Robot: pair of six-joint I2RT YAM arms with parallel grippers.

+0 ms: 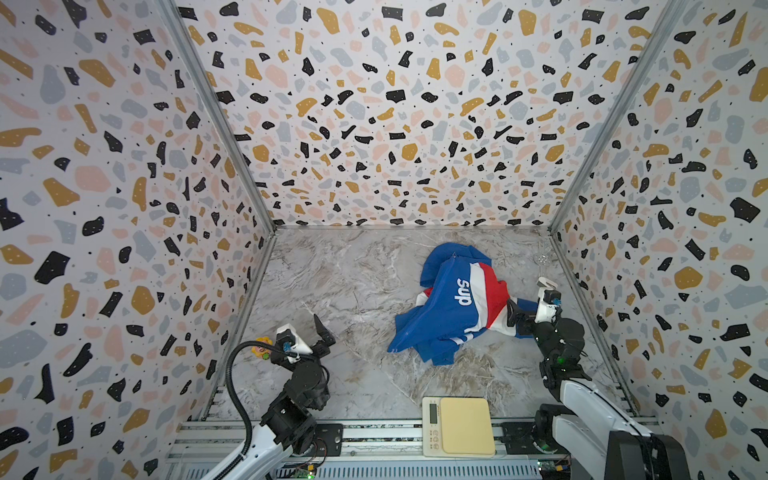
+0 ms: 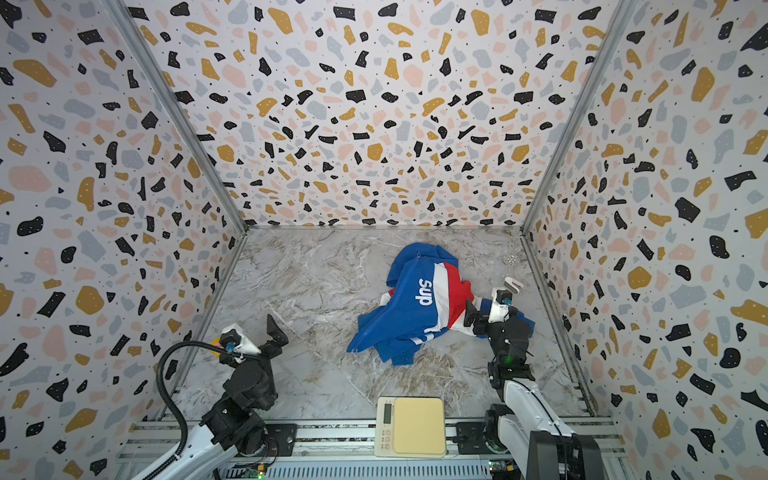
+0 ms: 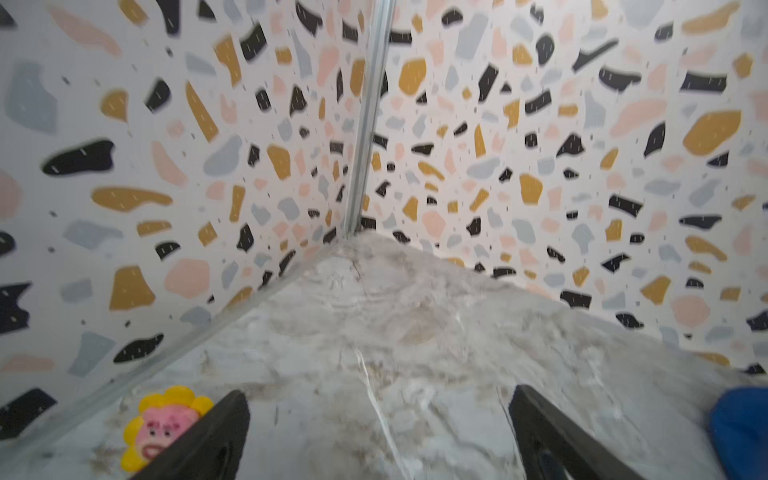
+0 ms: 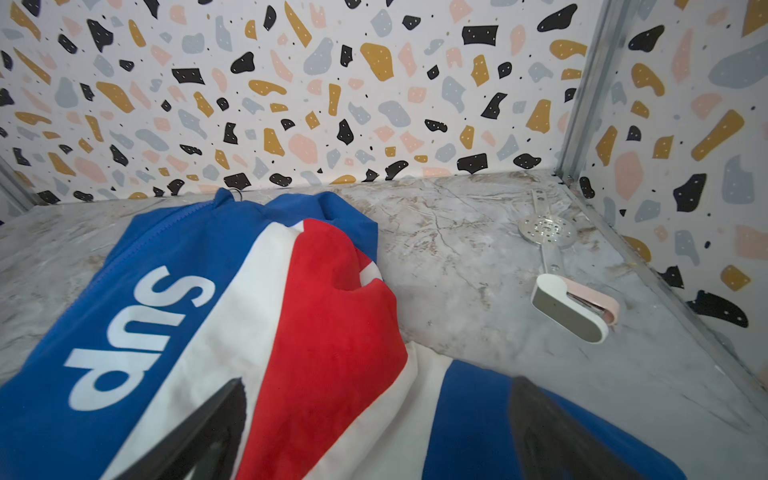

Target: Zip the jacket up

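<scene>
In both top views the jacket (image 1: 453, 307) (image 2: 415, 307) lies crumpled on the marble surface (image 1: 353, 291) (image 2: 316, 291), right of the middle and toward the back wall, with its white "sup" lettering facing up. The right fingers (image 1: 513, 313) (image 2: 471, 313) are at the jacket's right edge, by a blue sleeve. The left fingers (image 1: 321, 327) (image 2: 274, 328) stand apart near the left wall, over bare surface and well apart from the jacket. A flower toy (image 1: 264, 350) sits beside the left arm in a top view. A scale (image 1: 459, 426) (image 2: 411, 426) sits at the near edge, between the two arms.

In the left wrist view the left fingers (image 3: 208, 436) are spread wide with nothing between them. The flower toy (image 3: 166, 424) lies just beside one finger, and a bit of the jacket (image 3: 744, 428) shows at the frame's edge.

In the right wrist view the right fingers (image 4: 208, 428) are apart above the jacket (image 4: 166, 332), one over the white and red bands and one over blue cloth. Whether they touch the fabric I cannot tell. A metal strainer (image 4: 546, 228) and a white-and-pink clip (image 4: 573, 307) lie near the corner, apart from the jacket.
</scene>
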